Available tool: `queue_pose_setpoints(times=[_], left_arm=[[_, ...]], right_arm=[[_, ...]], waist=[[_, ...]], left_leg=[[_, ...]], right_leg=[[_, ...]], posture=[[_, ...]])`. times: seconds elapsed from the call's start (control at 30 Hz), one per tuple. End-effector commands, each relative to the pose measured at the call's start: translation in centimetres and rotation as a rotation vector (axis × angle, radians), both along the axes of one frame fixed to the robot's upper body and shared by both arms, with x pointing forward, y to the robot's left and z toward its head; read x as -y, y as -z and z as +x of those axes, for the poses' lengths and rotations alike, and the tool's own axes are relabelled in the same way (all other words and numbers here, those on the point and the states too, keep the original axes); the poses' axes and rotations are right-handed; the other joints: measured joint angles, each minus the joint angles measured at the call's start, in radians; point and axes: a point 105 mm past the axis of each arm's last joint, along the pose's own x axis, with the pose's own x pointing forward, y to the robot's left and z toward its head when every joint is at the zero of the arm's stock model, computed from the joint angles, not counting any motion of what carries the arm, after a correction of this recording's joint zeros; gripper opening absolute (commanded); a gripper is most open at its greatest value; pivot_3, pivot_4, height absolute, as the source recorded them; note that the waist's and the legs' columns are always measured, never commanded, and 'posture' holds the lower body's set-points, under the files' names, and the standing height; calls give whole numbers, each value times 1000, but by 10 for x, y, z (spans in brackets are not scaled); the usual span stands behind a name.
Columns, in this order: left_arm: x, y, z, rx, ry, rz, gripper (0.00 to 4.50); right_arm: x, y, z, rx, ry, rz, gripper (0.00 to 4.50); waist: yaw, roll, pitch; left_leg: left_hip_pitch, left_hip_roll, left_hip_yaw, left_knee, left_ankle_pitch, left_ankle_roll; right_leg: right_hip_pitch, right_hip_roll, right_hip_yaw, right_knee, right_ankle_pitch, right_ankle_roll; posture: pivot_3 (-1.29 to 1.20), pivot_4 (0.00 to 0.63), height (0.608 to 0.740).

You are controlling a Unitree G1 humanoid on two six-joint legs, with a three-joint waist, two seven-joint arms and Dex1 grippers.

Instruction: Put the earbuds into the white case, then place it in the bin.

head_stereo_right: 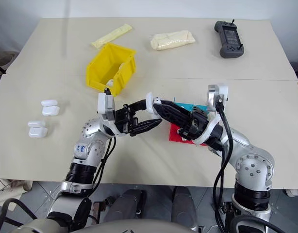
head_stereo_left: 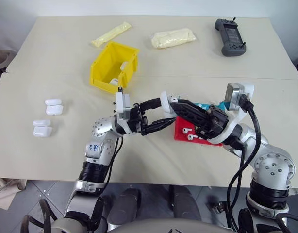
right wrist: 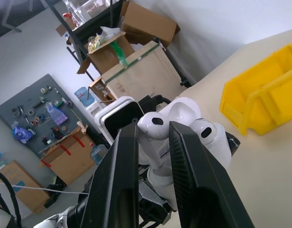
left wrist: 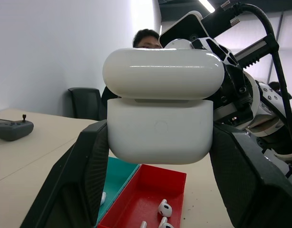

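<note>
A: Closest up, what's between the black fingers?

B: The white case [left wrist: 160, 114], glossy, round-cornered, lid hinged up. The left gripper [head_stereo_left: 161, 112] is clamped tight on its sides.

A: And the other arm?

B: The right gripper [right wrist: 153, 130] pinches one earbud [right wrist: 151, 124] by its head, fingers nearly closed, the smooth white bulb right at the open case. The stem is visible between the fingers.

A: More earbuds?

B: A few lie in the shallow red tray [left wrist: 150, 199] beneath both grippers, cut off at the edge; a teal tray [left wrist: 118, 173] adjoins it.

A: The bin?

B: The yellow bin [head_stereo_left: 113, 67], hard plastic with a sloped front, sits beyond the left gripper. Something white is inside, hard to identify.
</note>
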Motion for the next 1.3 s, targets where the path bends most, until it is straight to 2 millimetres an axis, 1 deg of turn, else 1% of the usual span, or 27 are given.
queue_pose_setpoints(times=[0.03,0.23,0.53,0.6,0.63,0.8,0.87,0.93,0.97,1.03,1.13,1.2,1.27,1.3], left_arm=[[1,-6,-3,23,4,-22,2779],[-1,-10,-2,34,-7,-37,2779],[0,-17,-4,51,6,-83,2779],[0,-18,-5,53,8,-85,2779],[0,-18,-5,53,8,-86,2779],[1,-18,-5,50,13,-83,2779],[0,-17,-5,46,17,-79,2779],[0,-16,-5,45,17,-74,2779],[-1,-16,-5,45,14,-71,2779],[-6,-14,-3,52,-8,-45,2779],[-12,-11,0,56,-39,-13,2779],[-25,-5,8,41,-109,56,2779],[-33,0,15,23,-165,117,2779],[-35,3,15,39,-171,156,2779]], right_arm=[[-6,-2,-8,22,-40,2,541],[-8,6,-9,9,-52,-24,541],[-5,15,4,-16,1,-57,541],[-5,17,4,-29,-12,-61,1254],[-5,17,4,-31,-13,-66,1452],[-5,14,1,-5,-35,-81,3106],[-3,11,-1,11,-41,-91,3747],[4,10,0,24,-28,-111,4462],[8,11,0,28,-14,-130,4462],[27,18,3,39,48,-199,4462],[44,26,1,50,94,-276,4462],[62,34,-1,65,132,-362,4462],[71,36,-3,72,148,-391,4462],[77,35,-2,81,159,-409,4462]], waist=[[0,0,0],[0,0,0],[1,0,0],[1,0,0],[1,0,0],[2,0,0],[2,0,0],[2,0,0],[2,0,0],[3,0,0],[5,0,0],[5,0,0],[4,0,0],[2,0,0]], left_leg=[[0,0,0,0,0,0],[0,0,0,0,0,0],[0,0,0,0,0,0],[0,0,0,0,0,0],[0,0,0,0,0,0],[0,0,0,0,0,0],[0,0,0,0,0,0],[0,0,0,0,0,0],[0,0,0,0,0,0],[0,0,0,0,0,0],[0,0,0,0,0,1],[0,0,1,0,-1,1],[0,0,1,-1,-1,1],[0,0,1,-1,-1,1]], right_leg=[[0,0,0,0,0,0],[0,0,0,0,0,0],[0,0,0,-3,0,0],[0,0,0,-4,0,0],[0,0,0,-4,0,0],[0,0,0,-5,0,0],[0,0,0,-5,0,0],[0,0,0,-5,0,0],[0,0,0,-5,0,0],[0,0,0,-6,0,0],[1,0,0,-6,0,0],[1,0,0,-7,0,0],[1,0,0,-7,0,0],[1,1,0,-7,0,0]], posture=[[0,150,740],[0,150,740],[0,150,740],[0,150,740],[0,150,740],[0,150,740],[0,150,740],[0,150,740],[0,150,740],[0,150,740],[0,150,740],[0,150,740],[0,150,740],[0,150,740]])
